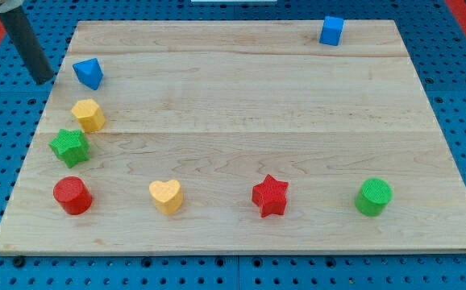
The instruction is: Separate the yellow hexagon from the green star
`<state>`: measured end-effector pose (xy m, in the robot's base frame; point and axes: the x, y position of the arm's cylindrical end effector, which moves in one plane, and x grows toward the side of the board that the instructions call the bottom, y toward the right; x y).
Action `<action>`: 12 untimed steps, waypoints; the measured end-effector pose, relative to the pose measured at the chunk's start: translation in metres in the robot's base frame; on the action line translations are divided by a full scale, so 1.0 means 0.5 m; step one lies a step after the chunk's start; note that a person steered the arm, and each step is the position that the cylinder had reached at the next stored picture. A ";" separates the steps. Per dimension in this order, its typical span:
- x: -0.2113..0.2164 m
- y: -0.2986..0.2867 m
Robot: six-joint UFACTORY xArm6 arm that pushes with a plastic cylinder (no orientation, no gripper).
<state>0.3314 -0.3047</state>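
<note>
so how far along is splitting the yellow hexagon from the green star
Nothing looks done yet: the yellow hexagon and the green star sit close together near the view's left edge, almost touching. In hand: my tip is off the board's upper left corner, left of the blue block and above the hexagon, touching nothing. Left: reach the hexagon and push it clear of the star.
</note>
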 end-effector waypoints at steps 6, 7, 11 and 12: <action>0.191 0.242; 0.203 0.242; 0.260 0.219; 0.260 0.194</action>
<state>0.4614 -0.2076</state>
